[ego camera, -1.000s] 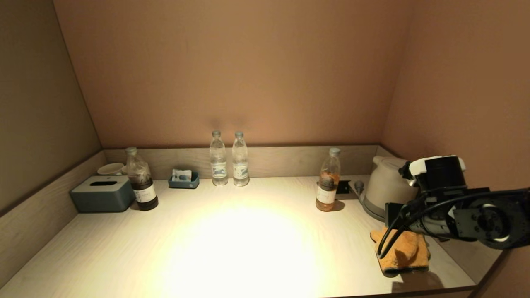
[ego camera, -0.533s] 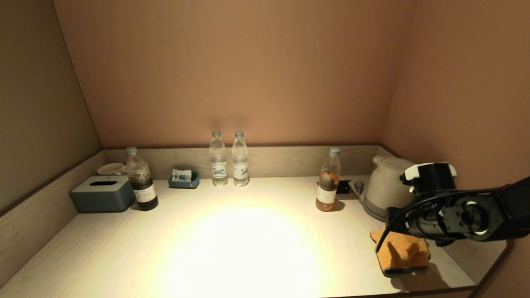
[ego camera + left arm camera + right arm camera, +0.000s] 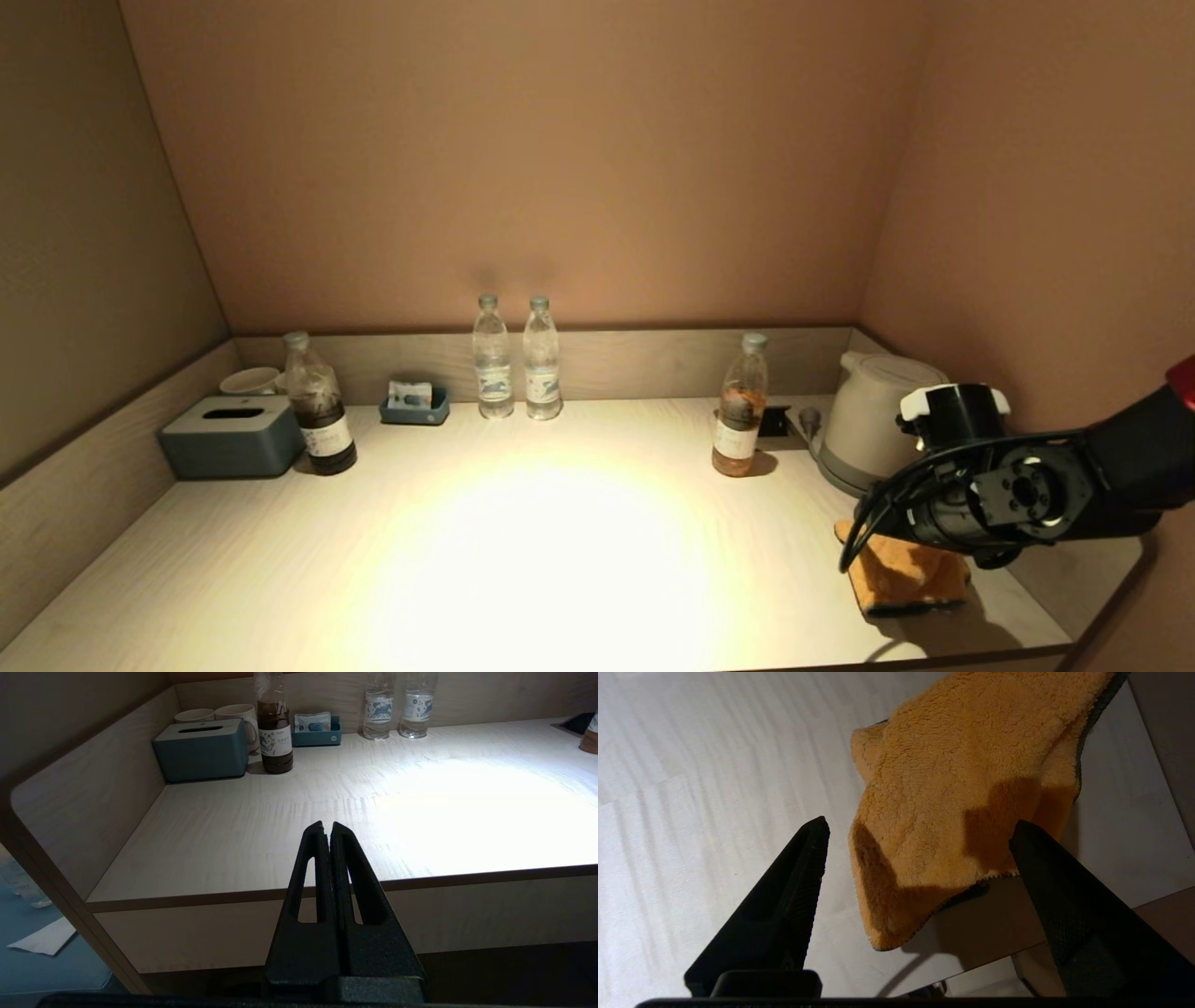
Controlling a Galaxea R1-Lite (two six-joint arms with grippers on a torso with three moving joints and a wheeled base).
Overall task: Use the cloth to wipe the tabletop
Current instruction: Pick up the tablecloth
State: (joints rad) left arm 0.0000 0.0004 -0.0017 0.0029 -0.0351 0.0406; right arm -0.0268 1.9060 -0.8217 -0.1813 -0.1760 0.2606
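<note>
Hovering over the tabletop's (image 3: 560, 523) front right corner, the right gripper (image 3: 915, 835) has its jaws spread wide, straddling the orange cloth (image 3: 966, 788) directly beneath. That crumpled cloth lies near the right edge, its long axis seemingly running front to back, just before the kettle (image 3: 873, 425). The left gripper (image 3: 332, 833), fingers pressed together and empty, is parked off the front left edge, so the right arm is far nearer. A small blue tray (image 3: 415, 409) at the back edge holds sachets; a tissue box (image 3: 229, 437) sits back left.
</note>
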